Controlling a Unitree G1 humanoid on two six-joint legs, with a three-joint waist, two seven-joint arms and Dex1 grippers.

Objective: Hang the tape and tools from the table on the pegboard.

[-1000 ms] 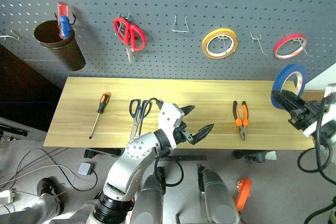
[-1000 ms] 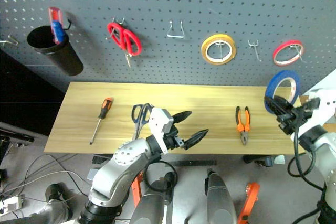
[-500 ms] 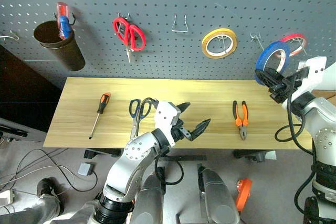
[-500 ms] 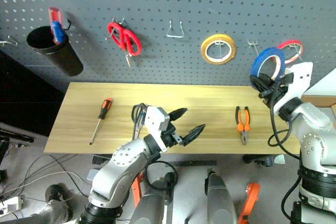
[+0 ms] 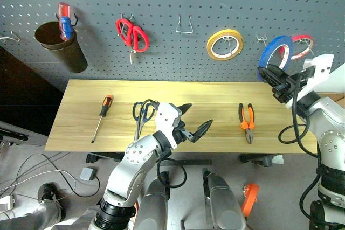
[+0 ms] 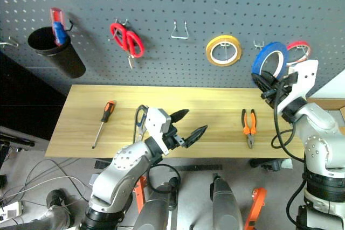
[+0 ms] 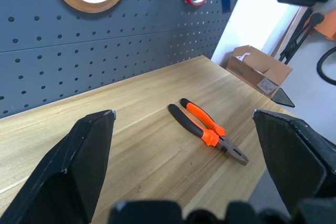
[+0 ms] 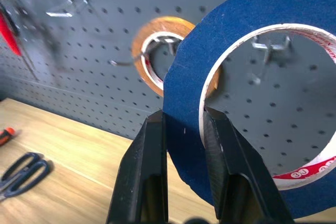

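My right gripper (image 5: 268, 74) is shut on the lower rim of the blue tape (image 5: 274, 52). It holds the ring upright clear of the pegboard (image 5: 178, 63), in front of a bare hook (image 8: 270, 45) between the yellow and red rings. On the table (image 5: 215, 98) lie the orange-handled pliers (image 5: 247, 121), the dark blue scissors (image 5: 143, 112) and the screwdriver (image 5: 102, 114). My left gripper (image 5: 198, 116) stands open over the table's front edge, just right of the scissors, with nothing between its fingers. The pliers (image 7: 207, 129) lie ahead of it.
The pegboard also carries a yellow tape ring (image 5: 225, 44), a red tape ring (image 5: 302, 44), red scissors (image 5: 132, 35), an empty wire hook (image 5: 185, 25) and a dark cup (image 5: 60, 44) with a red-and-blue tool. A cardboard box (image 7: 257, 69) sits beyond the table's right end.
My right gripper has carried the blue tape up and to the left, from beside the table's right end toward the pegboard near the hook. The left arm has shifted slightly to the left.
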